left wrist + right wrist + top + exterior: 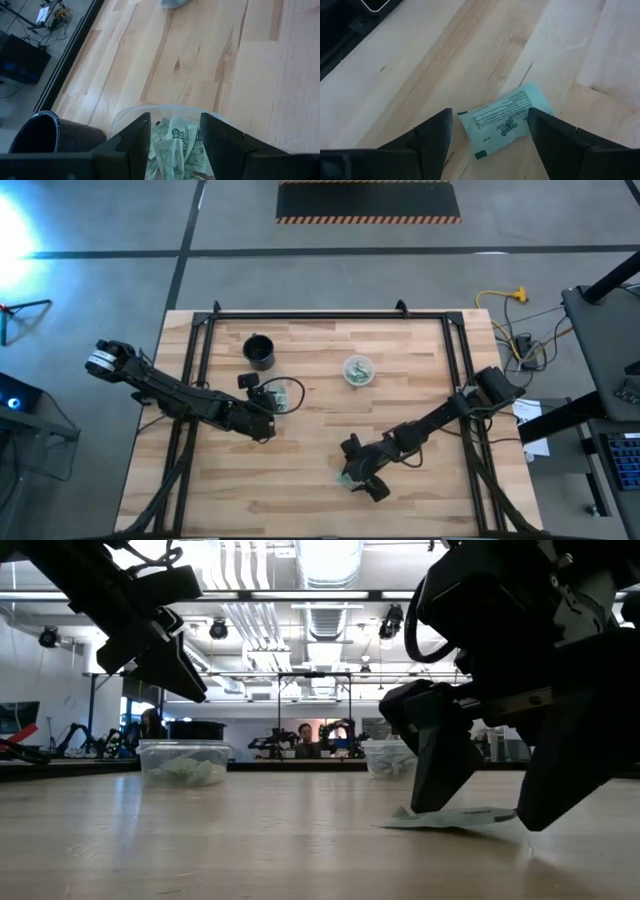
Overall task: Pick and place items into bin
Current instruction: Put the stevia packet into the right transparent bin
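Observation:
One pale green-and-white packet [504, 120] lies flat on the wooden table [420, 410], near its front edge. My right gripper [490, 126] is open and slants down over it, one finger on each side of the packet [452, 818]. My left gripper [175, 131] is open with nothing between its fingers. It hangs above a clear tub [131, 116] that holds several more packets [176, 150]. From above, that tub [287, 394] sits left of the table's centre. My right gripper has its fingertips [428, 802] low at the packet's edge [405, 820], coming from the right and slanting down. I cannot tell whether they touch the packet. It lies flat on the table.
A black cup [259, 351] stands just beyond the left tub. A second clear tub [358, 370] with packets sits at the table's middle. A black frame [330, 315] runs along the table's far and side edges. Bare wood lies between the two arms.

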`<control>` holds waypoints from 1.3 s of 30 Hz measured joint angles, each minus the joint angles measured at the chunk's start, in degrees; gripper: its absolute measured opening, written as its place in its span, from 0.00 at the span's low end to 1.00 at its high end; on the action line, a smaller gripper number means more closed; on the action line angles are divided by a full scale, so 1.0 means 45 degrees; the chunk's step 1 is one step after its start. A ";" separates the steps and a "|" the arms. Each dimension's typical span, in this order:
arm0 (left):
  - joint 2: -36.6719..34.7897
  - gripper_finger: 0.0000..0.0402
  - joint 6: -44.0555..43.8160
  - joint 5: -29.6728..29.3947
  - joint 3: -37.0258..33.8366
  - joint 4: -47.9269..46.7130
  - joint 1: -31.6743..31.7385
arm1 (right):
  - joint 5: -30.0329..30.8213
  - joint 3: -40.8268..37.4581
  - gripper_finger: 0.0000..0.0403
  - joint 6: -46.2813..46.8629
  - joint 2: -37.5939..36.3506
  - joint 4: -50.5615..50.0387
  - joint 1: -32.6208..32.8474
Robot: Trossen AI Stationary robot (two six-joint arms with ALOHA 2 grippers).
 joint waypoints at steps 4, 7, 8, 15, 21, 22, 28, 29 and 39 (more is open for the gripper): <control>0.0000 0.39 -0.0003 -0.0003 0.0000 0.0011 0.0000 | -0.0005 0.0001 0.62 0.0001 0.0010 -0.0054 0.0000; 0.0000 0.39 -0.0005 0.0001 0.0000 0.0016 0.0000 | 0.0007 0.0000 0.60 -0.0053 0.0010 -0.0108 -0.0003; 0.0000 0.39 0.0000 0.0001 0.0000 0.0016 0.0000 | 0.0067 0.0001 0.58 -0.0055 0.0010 -0.0141 -0.0005; 0.0000 0.39 -0.0005 0.0001 0.0000 0.0045 0.0000 | 0.0259 -0.0009 0.43 -0.0444 0.0015 -0.0250 -0.0005; 0.0000 0.39 0.0000 0.0001 0.0000 0.0055 0.0000 | 0.0287 -0.0019 0.29 -0.0537 0.0015 -0.0290 -0.0019; 0.0000 0.39 0.0000 0.0001 0.0000 0.0058 0.0000 | 0.0287 -0.0021 0.27 -0.0572 0.0017 -0.0295 -0.0019; 0.0000 0.39 0.0000 0.0001 0.0000 0.0074 -0.0004 | 0.0237 -0.0046 0.17 -0.0759 -0.0165 -0.0459 -0.0005; 0.0000 0.39 0.0000 0.0001 0.0000 0.0069 0.0000 | 0.0224 -0.0055 0.15 -0.0858 -0.0248 -0.0552 -0.0003; 0.0000 0.39 0.0005 0.0001 -0.0058 0.0166 0.0000 | 0.0488 -0.0067 0.06 -0.1344 -0.0441 -0.0789 0.0005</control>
